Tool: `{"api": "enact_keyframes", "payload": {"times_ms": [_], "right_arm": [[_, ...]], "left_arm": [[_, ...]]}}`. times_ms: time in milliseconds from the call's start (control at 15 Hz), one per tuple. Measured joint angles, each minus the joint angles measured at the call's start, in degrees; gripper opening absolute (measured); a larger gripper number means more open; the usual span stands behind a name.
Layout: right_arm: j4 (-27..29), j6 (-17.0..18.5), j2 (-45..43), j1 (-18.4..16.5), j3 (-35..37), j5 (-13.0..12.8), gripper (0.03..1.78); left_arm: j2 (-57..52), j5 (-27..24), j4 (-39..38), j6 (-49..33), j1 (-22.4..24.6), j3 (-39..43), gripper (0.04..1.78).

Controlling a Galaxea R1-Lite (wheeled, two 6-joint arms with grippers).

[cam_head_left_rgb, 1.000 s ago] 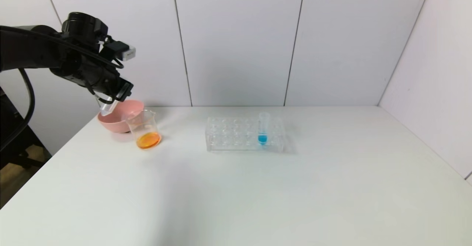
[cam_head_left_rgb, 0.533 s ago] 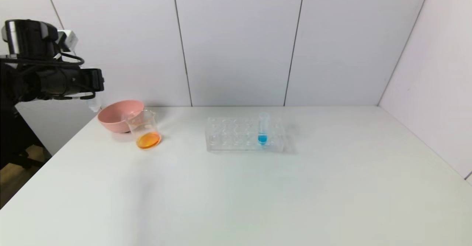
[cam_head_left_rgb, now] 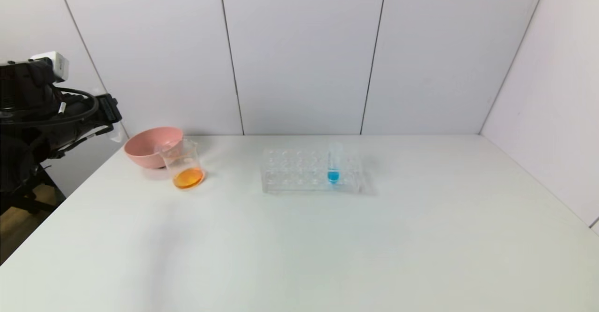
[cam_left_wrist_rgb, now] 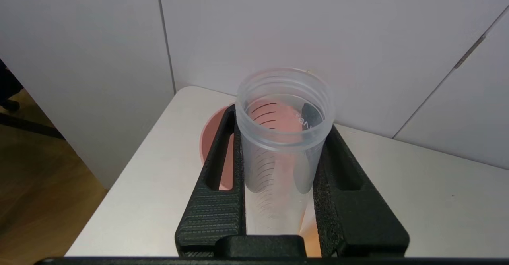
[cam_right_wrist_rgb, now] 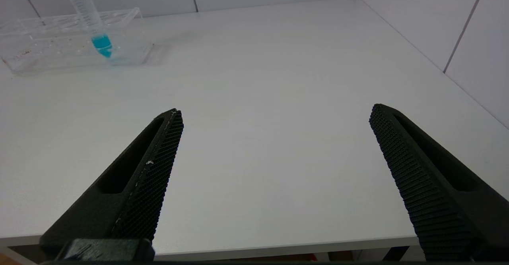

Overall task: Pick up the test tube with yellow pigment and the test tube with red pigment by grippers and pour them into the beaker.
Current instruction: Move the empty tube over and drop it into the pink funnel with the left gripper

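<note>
My left gripper (cam_head_left_rgb: 108, 112) hangs off the table's far left edge, beside the pink bowl. In the left wrist view it (cam_left_wrist_rgb: 280, 122) is shut on a clear test tube (cam_left_wrist_rgb: 284, 153) that looks empty, with its open mouth towards the camera. I cannot tell which pigment the tube held. The beaker (cam_head_left_rgb: 182, 162) stands in front of the bowl and holds orange liquid at its bottom. My right gripper (cam_right_wrist_rgb: 275, 110) is open and empty above the table's near edge. It does not show in the head view.
A pink bowl (cam_head_left_rgb: 147, 146) stands at the table's far left corner and also shows in the left wrist view (cam_left_wrist_rgb: 210, 146). A clear tube rack (cam_head_left_rgb: 299, 174) in the middle holds one blue-liquid tube (cam_head_left_rgb: 333, 164). The right wrist view also shows the rack (cam_right_wrist_rgb: 59, 42).
My left gripper has swung left and away from above the bowl and beaker, out past the table's left edge, with the tube still in it. The beaker and rack have not moved.
</note>
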Motion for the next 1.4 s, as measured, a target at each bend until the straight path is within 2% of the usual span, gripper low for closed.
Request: {"api": "enact_keyframes", "payload": {"times_ms": [200, 600, 800, 1200, 1400], "right_arm": [[0.0, 0.0, 0.0, 0.0, 0.0, 0.0, 1.71], [0.0, 0.0, 0.0, 0.0, 0.0, 0.0, 1.71], [0.0, 0.0, 0.0, 0.0, 0.0, 0.0, 1.71], [0.0, 0.0, 0.0, 0.0, 0.0, 0.0, 1.71], [0.0, 0.0, 0.0, 0.0, 0.0, 0.0, 1.71]], "left_arm": [[6.5, 0.2, -0.4, 0.3, 0.0, -5.4, 0.48], [24.0, 1.7, -0.4, 3.3, 0.0, -24.5, 0.49], [29.8, 2.6, 0.8, 3.6, 0.0, -31.1, 0.48], [34.4, 3.0, 1.8, 3.7, -0.1, -34.9, 0.53], [34.5, 3.0, 1.5, 3.6, -0.1, -34.7, 0.78]]}}
